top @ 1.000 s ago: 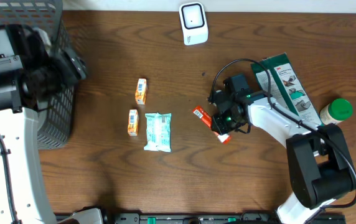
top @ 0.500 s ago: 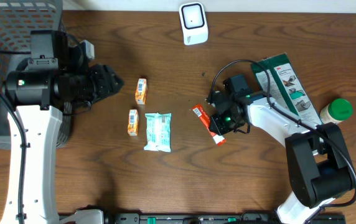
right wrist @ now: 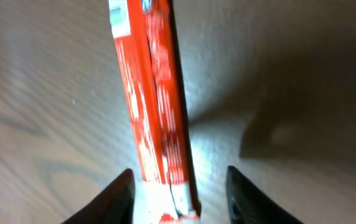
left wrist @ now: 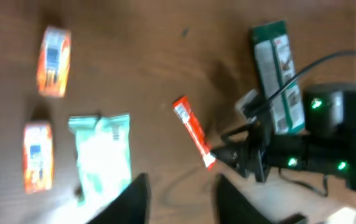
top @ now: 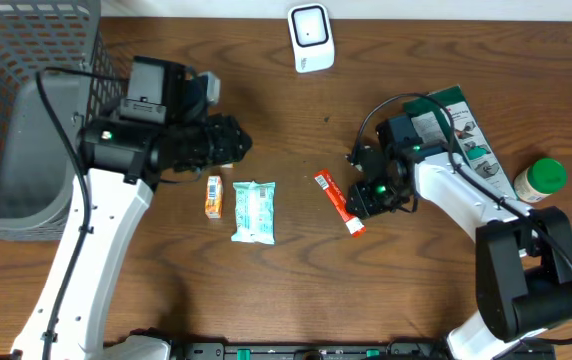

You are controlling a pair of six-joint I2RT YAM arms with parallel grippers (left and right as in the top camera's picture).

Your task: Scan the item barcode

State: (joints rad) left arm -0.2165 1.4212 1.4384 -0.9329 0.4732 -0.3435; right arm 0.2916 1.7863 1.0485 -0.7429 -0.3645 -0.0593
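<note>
**Red stick flat on the table, right jaws open around its near end**

Right gripper (right wrist: 178, 180): jaws apart, one on each side of the red stick packet (right wrist: 153, 93). There's a gap on the right side, so it's not clamped. The wrist view crops the stick's far end, but a barcode is visible there from overhead.

Left gripper (left wrist: 183, 182): jaws apart, empty, above the table. Its wrist view is blurred. From overhead it hides the far orange packet (left wrist: 53, 53).

The stick lies right of table centre. Its long axis is diagonal, far-left to near-right, with the near end at the right gripper. It has a red-orange wrapper, a lengthwise seam, pale print and a white patch toward the far end.

Teal wipes pack (top: 254, 211) lies to its left, with the near orange packet (top: 213, 196) beyond that. White scanner (top: 311, 38) sits at the far edge, well apart.
</note>
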